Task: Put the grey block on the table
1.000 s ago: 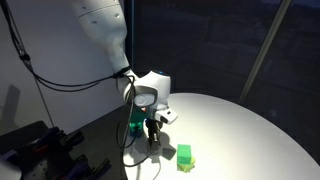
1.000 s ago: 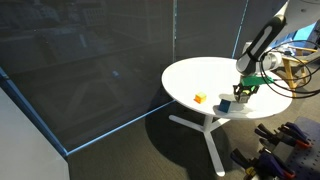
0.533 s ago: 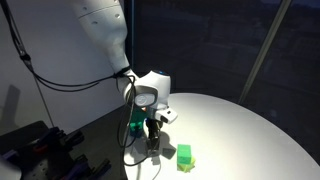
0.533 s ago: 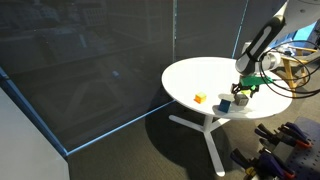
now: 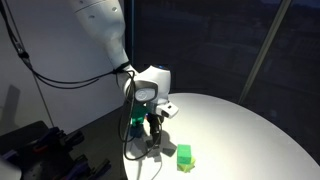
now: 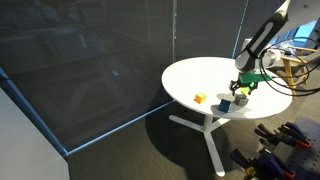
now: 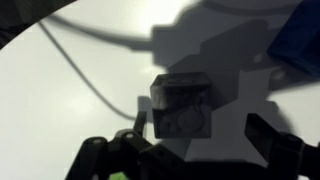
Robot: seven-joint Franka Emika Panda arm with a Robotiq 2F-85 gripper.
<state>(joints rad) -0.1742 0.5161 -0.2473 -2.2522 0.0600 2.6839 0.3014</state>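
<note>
The grey block (image 7: 182, 105) rests on the white table (image 7: 60, 110), seen from just above in the wrist view. My gripper (image 7: 200, 142) hangs over it, open, with one dark finger (image 7: 128, 140) on each side of the block and neither touching it. In both exterior views the gripper (image 5: 152, 132) (image 6: 243, 91) points down close to the round table (image 5: 250, 130) (image 6: 200, 72) near its edge. The block beneath it can be made out in the second.
A blue cube (image 7: 300, 45) (image 6: 226, 103) sits close beside the grey block. A green block (image 5: 185, 155) lies near the table's edge and a small orange block (image 6: 200, 97) farther along. A dark cable (image 7: 85, 70) runs over the tabletop.
The jaws have gone from partly to fully open, letting go of the grey block, which now sits on the table. The arm has lifted very slightly.
</note>
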